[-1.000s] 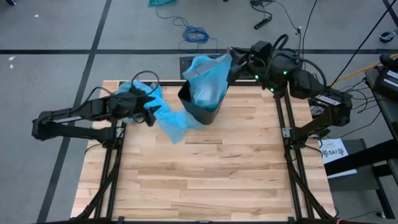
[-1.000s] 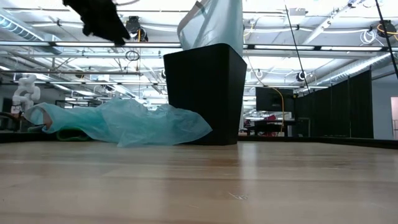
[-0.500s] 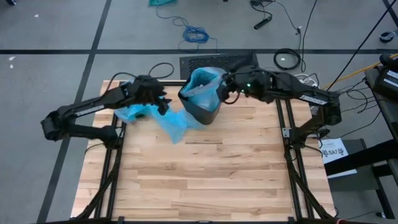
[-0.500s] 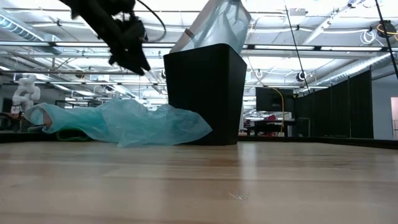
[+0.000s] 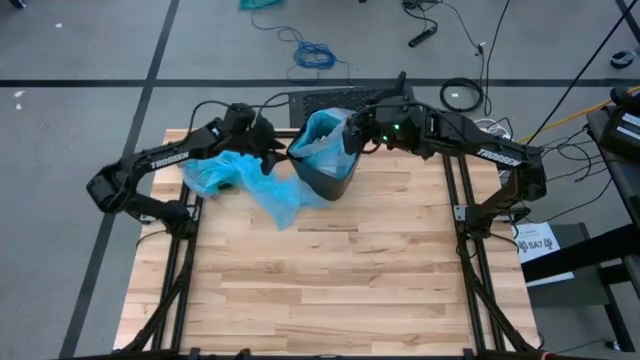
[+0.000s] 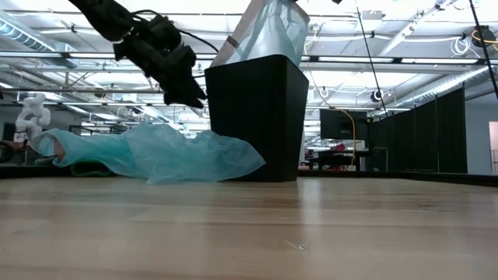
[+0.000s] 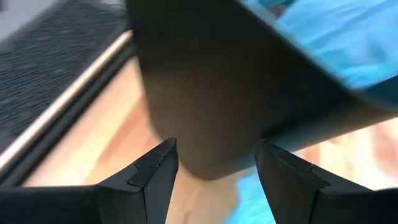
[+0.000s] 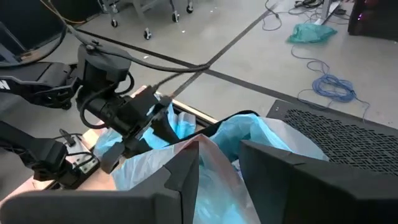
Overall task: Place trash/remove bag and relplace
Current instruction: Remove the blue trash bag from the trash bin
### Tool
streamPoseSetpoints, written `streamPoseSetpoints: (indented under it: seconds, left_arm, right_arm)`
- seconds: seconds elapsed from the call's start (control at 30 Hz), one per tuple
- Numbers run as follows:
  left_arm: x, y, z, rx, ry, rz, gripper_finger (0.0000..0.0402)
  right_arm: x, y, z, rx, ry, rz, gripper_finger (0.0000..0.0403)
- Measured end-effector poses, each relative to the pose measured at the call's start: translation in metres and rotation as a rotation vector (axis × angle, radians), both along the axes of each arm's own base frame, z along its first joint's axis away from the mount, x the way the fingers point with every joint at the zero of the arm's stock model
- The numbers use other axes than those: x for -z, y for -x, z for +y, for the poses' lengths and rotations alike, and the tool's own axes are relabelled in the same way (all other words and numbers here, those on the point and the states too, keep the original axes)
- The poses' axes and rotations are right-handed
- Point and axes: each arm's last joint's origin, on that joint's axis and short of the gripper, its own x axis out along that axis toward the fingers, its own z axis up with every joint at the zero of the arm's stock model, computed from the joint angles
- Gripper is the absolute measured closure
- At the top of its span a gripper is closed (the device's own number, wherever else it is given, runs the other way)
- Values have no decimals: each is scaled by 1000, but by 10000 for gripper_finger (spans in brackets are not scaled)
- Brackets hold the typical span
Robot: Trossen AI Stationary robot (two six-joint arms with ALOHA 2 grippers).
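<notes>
A pale wooden tabletop (image 5: 330, 270) of butcher-block planks stands on a grey concrete floor (image 5: 90, 90) crossed by dark lines. Beyond its far edge lies a black ribbed mat (image 5: 330, 98), and farther off a coil of blue cable (image 5: 316, 54), a crumpled teal scrap (image 5: 262, 4) and black cords (image 5: 425, 30). To one side sits a dark cart (image 5: 615, 140) with a white label (image 5: 537, 242) near it. Seen level across the tabletop, the room is a large hall with white ceiling beams and strip lights (image 6: 405, 39), tall black curtains (image 6: 436, 132) on one side, and a small white robot arm (image 6: 31, 113) far back.
</notes>
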Motion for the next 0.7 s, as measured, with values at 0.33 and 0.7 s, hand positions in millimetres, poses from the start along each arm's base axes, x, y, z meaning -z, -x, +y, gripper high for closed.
streamPoseSetpoints:
  seconds: [0.33,0.7]
  left_arm:
    - [-1,-22,-29,250,64,-57,187]
    - [-15,-91,-96,354,94,-337,187]
  right_arm:
    - [5,7,-15,50,-16,67,307]
    - [-8,39,-18,-90,-109,55,309]
